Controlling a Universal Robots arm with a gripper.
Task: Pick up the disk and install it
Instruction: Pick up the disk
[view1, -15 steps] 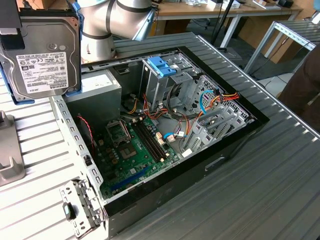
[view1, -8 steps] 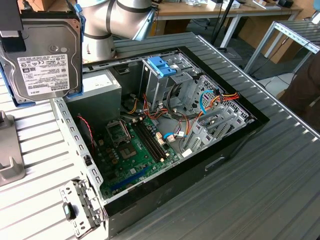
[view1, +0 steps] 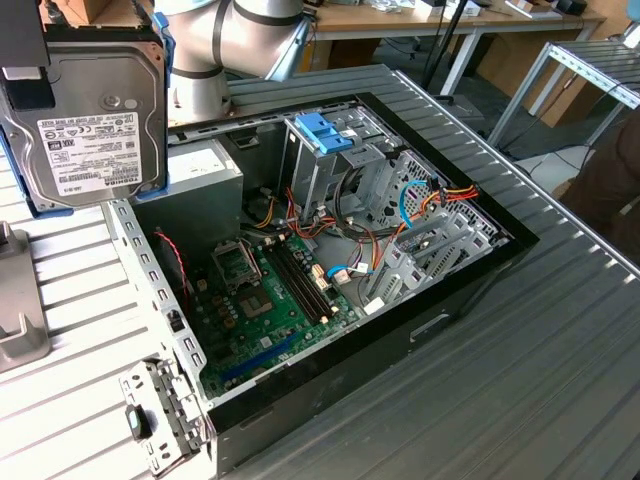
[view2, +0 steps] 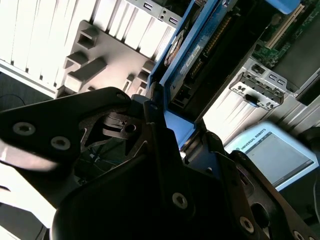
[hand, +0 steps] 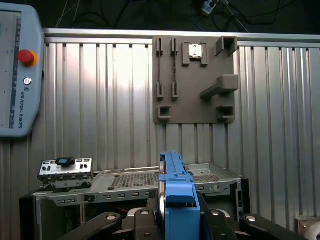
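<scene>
The disk (view1: 85, 115) is held up at the upper left of the exterior view, above the desk (view1: 560, 370). In the first wrist view the gripper (hand: 176, 222) clamps it edge-on. Pickup looks done and installing is left, as the disk is well apart from the cage (view1: 335, 165) in the open case (view1: 470, 280). The desk is ribbed metal, with workshop benches (view1: 400, 20) behind.

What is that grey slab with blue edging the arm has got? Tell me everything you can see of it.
The disk is a flat rectangular slab: grey metal face with a white printed label, framed by a light-blue plastic carrier. It hangs upright in the air at the exterior view's left, above the ribbed table, beside the open computer case. In the first wrist view it is edge-on, with the gripper shut on its two flat sides.
</scene>
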